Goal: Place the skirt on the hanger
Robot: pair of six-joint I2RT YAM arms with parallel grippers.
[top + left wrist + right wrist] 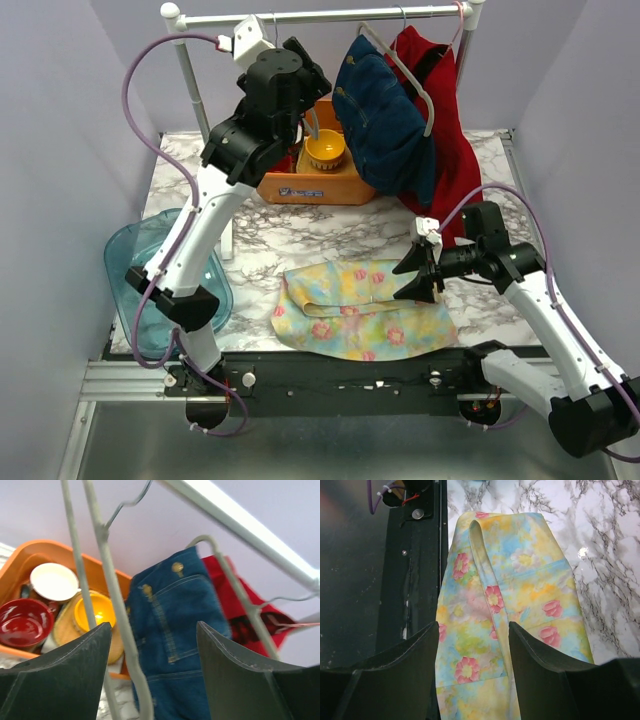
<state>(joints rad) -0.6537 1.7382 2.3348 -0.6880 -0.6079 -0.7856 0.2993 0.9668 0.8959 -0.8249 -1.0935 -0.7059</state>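
Note:
The floral skirt (360, 310) lies flat on the marble table near the front edge; it also shows in the right wrist view (515, 590). My right gripper (420, 272) is open and empty, hovering well above the skirt's right end, with its jaws (472, 650) spread over the fabric. My left gripper (300, 105) is raised to the clothes rail (330, 15). It is open (152, 650), and a bare grey hanger (117, 615) hangs between its fingers, nearer the left one. I cannot tell if the finger touches the hanger. In the top view the hanger is mostly hidden behind the arm.
A denim garment (385, 120) and a red garment (450, 130) hang on other hangers to the right on the rail. An orange bin (310, 185) with bowls, a yellow one (325, 150) among them, stands below the left gripper. A clear blue tub (140, 270) sits at the left.

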